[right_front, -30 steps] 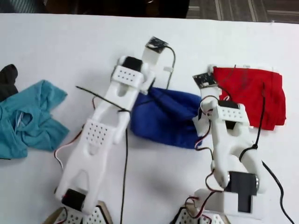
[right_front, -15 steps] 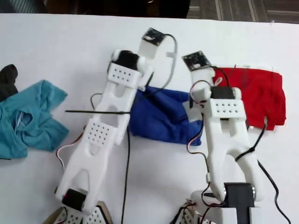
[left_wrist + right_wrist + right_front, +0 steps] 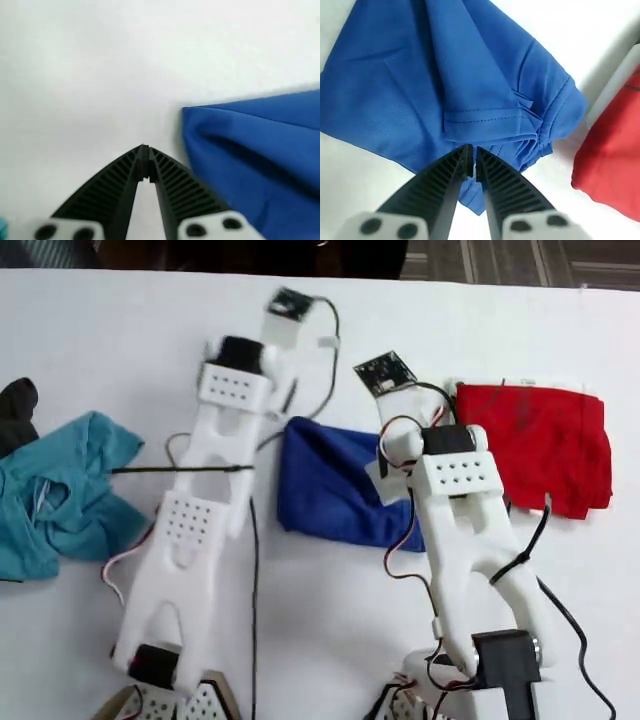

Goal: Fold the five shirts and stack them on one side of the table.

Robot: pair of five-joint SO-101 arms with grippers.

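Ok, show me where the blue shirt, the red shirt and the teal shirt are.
blue shirt [image 3: 330, 490], high view, on the middle of the folded cloth.
red shirt [image 3: 540, 440], high view, on the centre of its flat upper face.
teal shirt [image 3: 75, 475], high view, on the middle of the crumpled heap.

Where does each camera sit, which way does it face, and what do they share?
High view: fixed above the table, looking down on both arms, blue shirt, red shirt, teal shirt.
Left wrist view: on the left arm, looking past the shut left tool at bare table beside the blue shirt.
Right wrist view: on the right arm, looking past the shut right tool at the blue shirt's hem.
Shared: all three show the blue shirt.
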